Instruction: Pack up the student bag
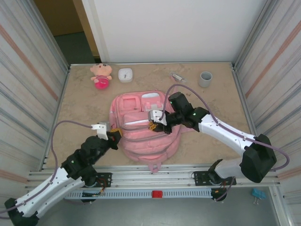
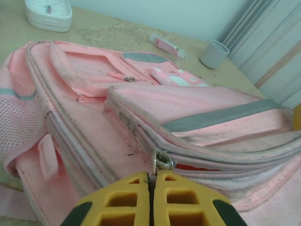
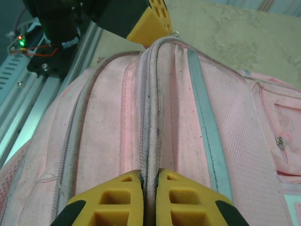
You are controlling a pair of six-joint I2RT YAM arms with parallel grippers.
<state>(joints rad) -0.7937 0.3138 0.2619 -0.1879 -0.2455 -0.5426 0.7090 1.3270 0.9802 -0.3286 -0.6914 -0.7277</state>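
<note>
Beige tabletop inside a walled enclosure: the student bag (image 1: 150,146) lay flat at centre. Left gripper (image 2: 150,181) was pinched shut on a zipper pull (image 2: 162,159); right gripper (image 3: 149,176) clamped a fold of the bag's zippered seam. Plush doll (image 1: 101,75), white dial (image 1: 125,74) and grey cup (image 1: 205,78) lay unpacked beyond; packing appeared barely begun.

You are looking into a robotics lab cell: a beige worktop (image 1: 80,108) fenced by ribbed panel walls (image 1: 28,94) at 9 and 3 o'clock, left arm (image 1: 51,188) and right arm (image 1: 225,134) bolted to an aluminium rail (image 1: 141,181) at 6 o'clock.
</note>
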